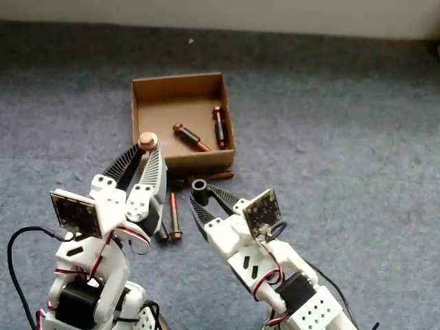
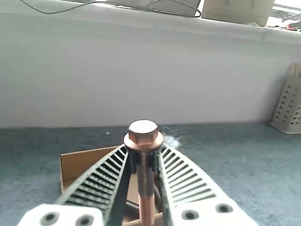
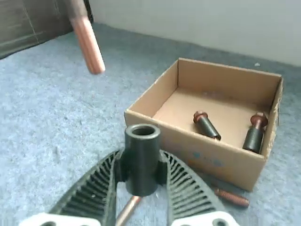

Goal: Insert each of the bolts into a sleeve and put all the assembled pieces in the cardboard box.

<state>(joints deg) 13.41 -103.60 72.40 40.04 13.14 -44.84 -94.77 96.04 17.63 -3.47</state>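
Note:
My left gripper (image 1: 146,152) is shut on a copper bolt (image 2: 142,162), held upright with its hex head (image 1: 147,141) on top, just in front of the cardboard box (image 1: 141,89). My right gripper (image 1: 204,194) is shut on a black sleeve (image 3: 141,157), standing upright with its bore open upward. The held bolt's tip (image 3: 88,42) hangs above and to one side of the sleeve, apart from it. Two assembled pieces (image 1: 192,137) (image 1: 218,126) lie inside the box. A loose bolt (image 1: 174,216) lies on the carpet between the arms, and another (image 1: 220,176) lies against the box's front wall.
Grey-blue carpet covers the floor, with open room to the right of the box. A pale wall runs along the back. A perforated beige holder (image 2: 288,110) stands by the wall.

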